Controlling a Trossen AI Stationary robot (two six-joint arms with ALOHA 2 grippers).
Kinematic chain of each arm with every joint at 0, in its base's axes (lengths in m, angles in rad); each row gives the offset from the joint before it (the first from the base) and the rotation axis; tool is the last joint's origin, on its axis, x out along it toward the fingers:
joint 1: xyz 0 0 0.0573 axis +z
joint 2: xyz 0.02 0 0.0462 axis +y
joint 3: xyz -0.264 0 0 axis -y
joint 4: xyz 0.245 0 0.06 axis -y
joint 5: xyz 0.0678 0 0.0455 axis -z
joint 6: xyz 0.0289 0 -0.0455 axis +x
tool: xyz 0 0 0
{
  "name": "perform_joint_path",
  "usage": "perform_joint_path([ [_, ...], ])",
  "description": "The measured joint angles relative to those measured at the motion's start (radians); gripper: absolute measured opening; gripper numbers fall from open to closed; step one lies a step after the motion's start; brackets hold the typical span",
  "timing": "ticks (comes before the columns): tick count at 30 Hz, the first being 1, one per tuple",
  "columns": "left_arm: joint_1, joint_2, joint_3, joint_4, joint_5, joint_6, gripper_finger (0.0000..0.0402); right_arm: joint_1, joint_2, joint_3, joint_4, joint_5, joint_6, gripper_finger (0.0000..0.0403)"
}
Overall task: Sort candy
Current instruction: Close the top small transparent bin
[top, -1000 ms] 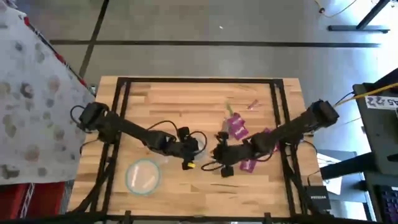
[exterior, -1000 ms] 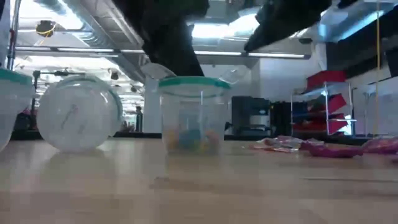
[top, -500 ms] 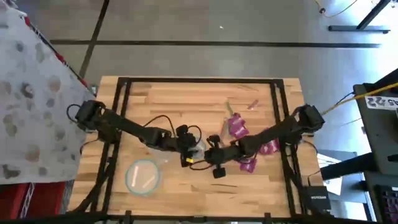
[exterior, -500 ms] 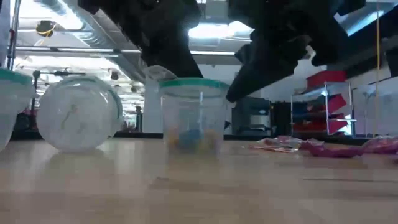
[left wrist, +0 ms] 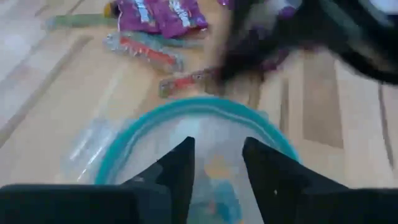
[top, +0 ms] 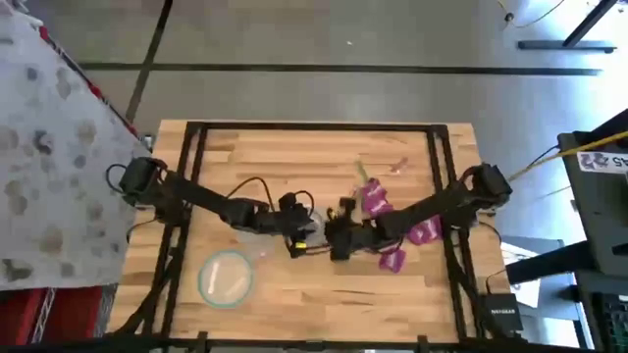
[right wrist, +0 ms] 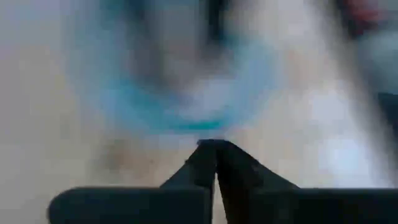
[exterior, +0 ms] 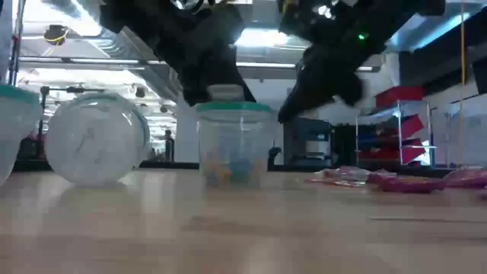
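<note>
Butcher-block wooden tabletop (top: 265,147), workshop room behind it with ceiling lights and red shelving.

Nearest you, toward the left: a round clear bowl with a pale teal rim (top: 226,277), which looks to hold a thin piece or two; contents too faint to name.

Mid-table: a second clear teal-rimmed bowl (exterior: 232,144) stands upright with a few coloured sweets at its bottom, yellowish and blue. So you have some sorting done.

Left gripper (left wrist: 217,168) hangs right over that bowl's mouth, fingers apart by a moderate gap, nothing between them in the wrist view. Judgement: either a drop just made or a reach in.

Right gripper (right wrist: 214,158) sits just right of the same bowl, fingers pressed together at the tips. No sweet is visible in them.

Right and farther back: the candy (top: 375,200) left to sort. You can count several magenta-purple packets there, plus thin reddish and greenish pieces toward the far edge.

Judgement: you are partway, with much of the candy left on the wood.
</note>
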Motion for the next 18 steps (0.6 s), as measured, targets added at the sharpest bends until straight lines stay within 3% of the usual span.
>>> perform_joint_path([
  [3,0.006,0.002,-0.002,0.03,0.001,0.001,0.0124,0.009,-0.033,-0.005,-0.039,-0.059,0.004,0.0],
  [9,0.015,0.003,-0.002,0.065,-0.014,0.005,0.0124,0.048,-0.063,-0.004,0.125,-0.454,-0.011,0.0],
  [13,0.021,0.003,-0.002,0.075,-0.019,-0.013,0.0124,0.082,-0.019,-0.005,0.239,-0.527,0.011,0.0],
  [18,0.019,-0.029,0.016,0.061,-0.021,-0.021,0.0124,0.085,0.042,-0.006,0.178,-0.569,0.027,0.0],
])
